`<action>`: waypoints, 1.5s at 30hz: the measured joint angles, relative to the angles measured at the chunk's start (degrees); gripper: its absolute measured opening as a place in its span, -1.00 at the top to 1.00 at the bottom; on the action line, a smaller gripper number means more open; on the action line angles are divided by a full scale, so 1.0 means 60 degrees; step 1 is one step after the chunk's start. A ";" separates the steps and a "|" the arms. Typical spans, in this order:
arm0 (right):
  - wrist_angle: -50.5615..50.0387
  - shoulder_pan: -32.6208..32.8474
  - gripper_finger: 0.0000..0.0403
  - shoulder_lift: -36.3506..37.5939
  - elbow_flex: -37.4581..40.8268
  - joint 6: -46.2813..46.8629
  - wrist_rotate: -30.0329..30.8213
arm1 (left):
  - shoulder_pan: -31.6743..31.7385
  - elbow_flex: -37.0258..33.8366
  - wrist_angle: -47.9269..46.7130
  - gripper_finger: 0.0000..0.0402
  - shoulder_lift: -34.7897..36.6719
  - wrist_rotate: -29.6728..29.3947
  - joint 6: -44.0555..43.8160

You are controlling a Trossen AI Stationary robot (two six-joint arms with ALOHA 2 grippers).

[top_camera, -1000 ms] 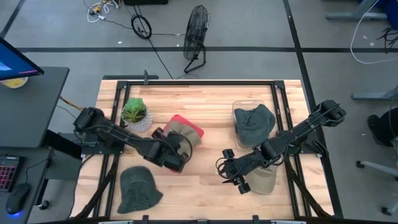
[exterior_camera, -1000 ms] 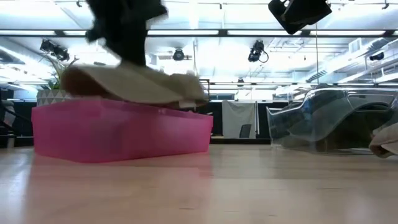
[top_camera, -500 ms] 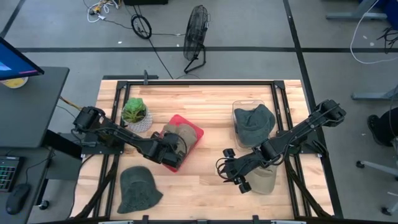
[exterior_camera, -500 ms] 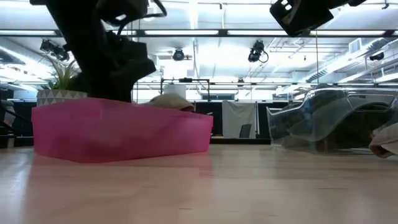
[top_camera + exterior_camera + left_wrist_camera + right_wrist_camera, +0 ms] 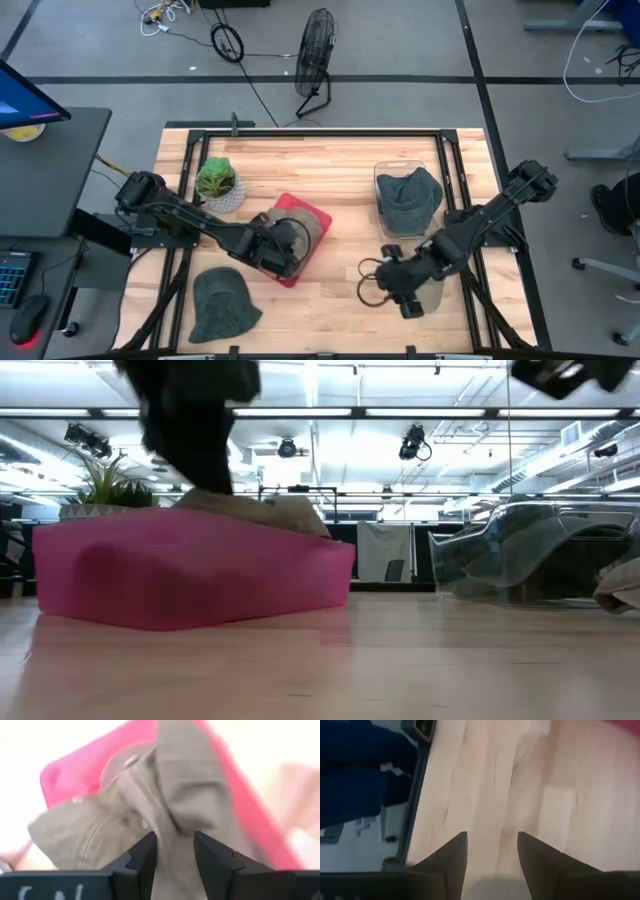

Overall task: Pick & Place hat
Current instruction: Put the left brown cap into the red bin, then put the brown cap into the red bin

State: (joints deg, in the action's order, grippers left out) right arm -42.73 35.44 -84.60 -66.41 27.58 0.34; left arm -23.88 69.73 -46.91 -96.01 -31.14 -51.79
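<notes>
Overhead, we see our left gripper [image 5: 283, 243] above the tan hat [image 5: 300, 229] in the pink bin [image 5: 313, 213]; in the left wrist view its fingers [image 5: 145, 855] open over hat fabric, while the right gripper [image 5: 490, 851] stands parted over bare table [image 5: 520, 785].

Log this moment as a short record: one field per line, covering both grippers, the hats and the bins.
left gripper: over the pink bin, fingers opening over the tan hat
tan hat: lying in the pink bin, part of it above the rim
right gripper: open, empty, above bare wood near the table's front
clear bin: on the right side, holding a grey-green hat
second grey-green hat: loose on the table, front left
potted plant: behind the pink bin, left side
</notes>
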 joint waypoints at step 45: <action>-0.0199 0.1115 0.96 -0.0018 0.1199 0.2277 0.1132 | -0.0581 0.2671 0.0372 0.47 -0.0055 0.0583 0.2579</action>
State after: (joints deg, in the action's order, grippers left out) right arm -43.92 42.13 -84.71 -59.22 41.24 7.13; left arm -27.37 85.76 -44.68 -96.33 -27.64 -36.31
